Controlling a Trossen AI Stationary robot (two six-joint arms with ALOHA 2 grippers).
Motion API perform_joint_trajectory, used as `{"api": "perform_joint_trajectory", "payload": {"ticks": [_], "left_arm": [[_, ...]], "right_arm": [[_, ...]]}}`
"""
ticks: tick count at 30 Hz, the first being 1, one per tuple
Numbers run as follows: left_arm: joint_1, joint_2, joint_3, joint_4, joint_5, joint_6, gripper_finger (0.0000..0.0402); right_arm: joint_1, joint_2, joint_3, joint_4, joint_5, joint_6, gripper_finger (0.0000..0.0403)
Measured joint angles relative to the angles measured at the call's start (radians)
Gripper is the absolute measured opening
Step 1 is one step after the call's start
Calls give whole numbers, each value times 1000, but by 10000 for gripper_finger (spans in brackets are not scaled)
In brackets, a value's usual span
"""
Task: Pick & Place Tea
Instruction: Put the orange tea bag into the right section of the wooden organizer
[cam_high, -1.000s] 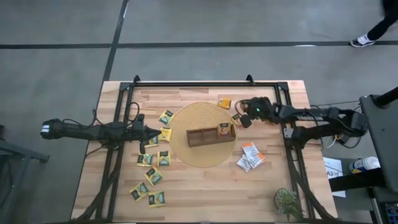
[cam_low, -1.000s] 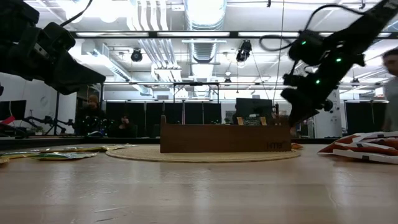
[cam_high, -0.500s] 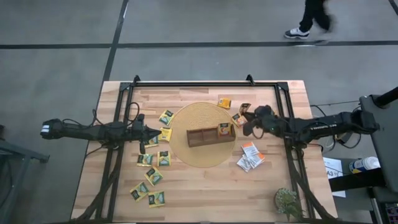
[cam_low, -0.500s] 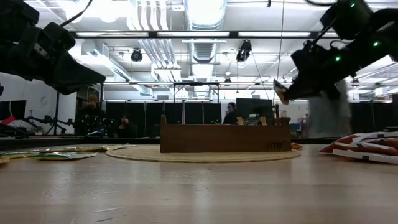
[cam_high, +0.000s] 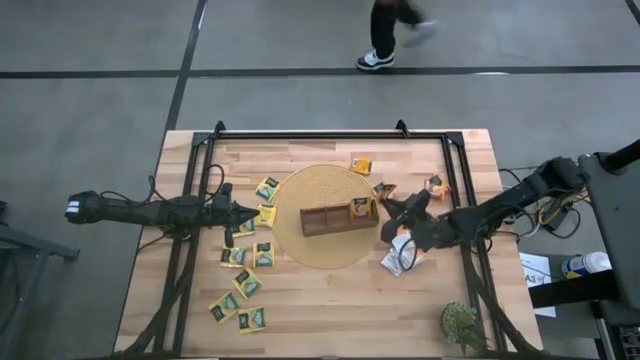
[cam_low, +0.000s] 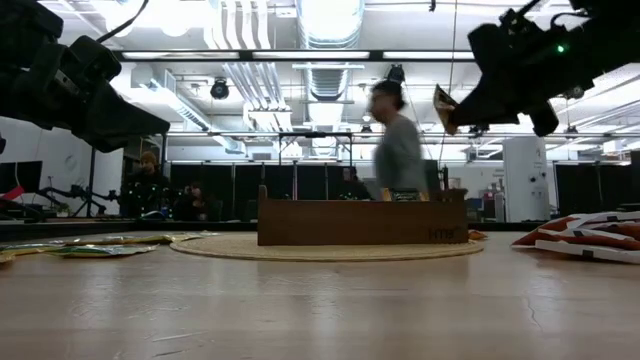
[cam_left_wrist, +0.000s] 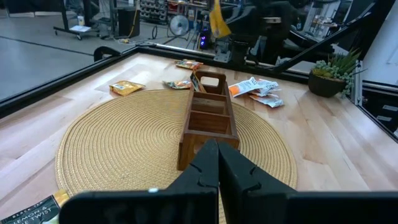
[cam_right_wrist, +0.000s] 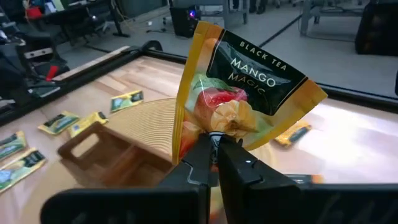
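The brown wooden tray (cam_high: 337, 217) stands on a round woven mat (cam_high: 300, 190) and has one orange packet (cam_high: 360, 208) in its right compartment. My right gripper (cam_right_wrist: 216, 144) hovers at the tray's right end (cam_high: 392, 213), shut on an orange-yellow tea packet (cam_right_wrist: 242, 87) that is lifted in the air (cam_low: 443, 108). Yellow-green tea packets (cam_high: 247, 282) lie flat on the table's left half. Orange ones (cam_high: 360, 165) and white-and-orange ones (cam_high: 403, 250) lie to the right. My left gripper (cam_high: 255, 212) waits shut at the mat's left edge. My right gripper pinches the packet's edge at its middle (cam_right_wrist: 214, 129) between its two fingers. The fingers come nearly level from the table's right side and point toward the tray. The packet sticks out past the fingertips, clear of the table and higher than the tray.
A small potted plant (cam_high: 461, 322) stands at the near right corner. A black metal frame (cam_high: 310, 134) runs around the table top. A person (cam_low: 398, 150) walks past beyond the far edge.
My right gripper has risen from the table at the tray's far right with the orange-yellow packet. It has swung toward the near edge and turned to face the tray. The packet is now lifted clear. A person has walked past behind the table.
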Motion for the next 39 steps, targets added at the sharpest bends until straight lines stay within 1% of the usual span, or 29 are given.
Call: {"api": "perform_joint_trajectory", "payload": {"ticks": [4,7,10,14,17,19,21,26,32,36,39], "left_arm": [[0,0,0,0,0,0,0],[0,0,0,0,0,0,0],[0,0,0,0,0,0,0],[0,0,0,0,0,0,0],[0,0,0,0,0,0,0],[0,0,0,0,0,0,0],[0,0,0,0,0,0,0],[0,1,0,0,0,0,0],[0,1,0,0,0,0,0],[0,1,0,0,0,0,0],[0,1,0,0,0,0,0]], "right_arm": [[21,139,105,-87,19,98,11],[30,243,213,-257,34,232,11],[45,339,332,-458,38,388,11],[78,452,468,-703,68,598,11],[98,520,537,-844,79,743,11],[105,556,567,-905,80,825,11],[107,589,580,-936,82,874,11],[103,635,595,-933,84,923,11],[79,638,572,-928,84,948,11],[54,638,554,-903,83,941,11],[35,638,548,-852,83,893,11]]}}
